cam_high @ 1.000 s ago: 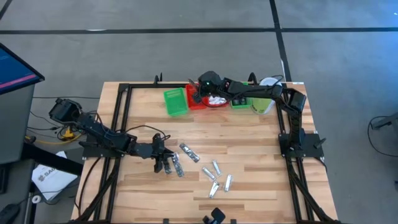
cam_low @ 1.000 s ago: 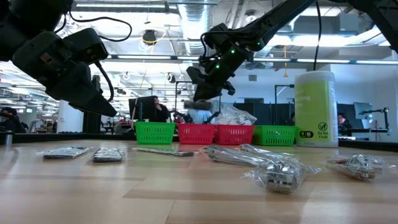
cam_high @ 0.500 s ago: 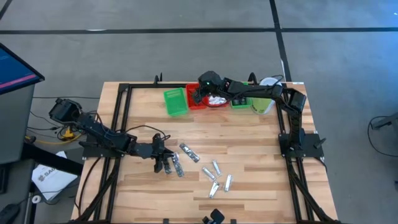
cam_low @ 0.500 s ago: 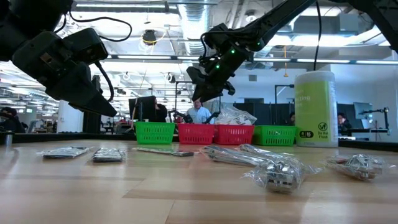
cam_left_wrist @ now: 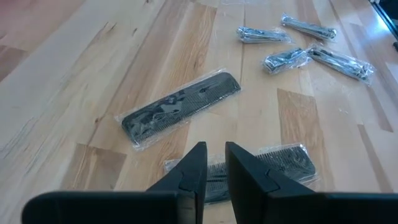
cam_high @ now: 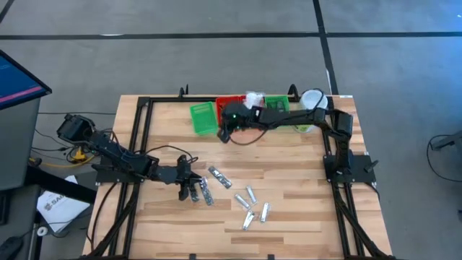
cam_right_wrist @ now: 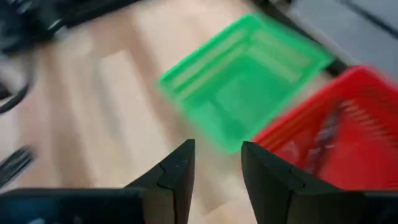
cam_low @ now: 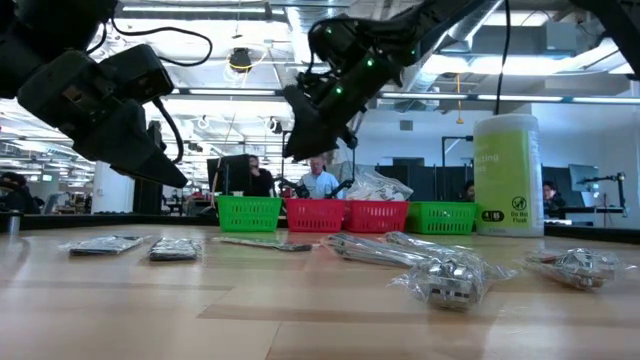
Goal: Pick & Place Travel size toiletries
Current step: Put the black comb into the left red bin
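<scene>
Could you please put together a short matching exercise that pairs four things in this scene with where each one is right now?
Things:
1. left gripper
2. right gripper
3. tall pale green cylinder
4. silver nail clippers

Places:
A. far right corner of the table
B. over the black combs
C. loose on the wood toward the table's near edge
D. in the air beside the green tray

Pairs: 1-B, 2-D, 3-A, 4-C

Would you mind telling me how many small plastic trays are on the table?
4, in a row along the far edge, left to right in the low view: green tray, red tray, second red tray, second green tray.
</scene>
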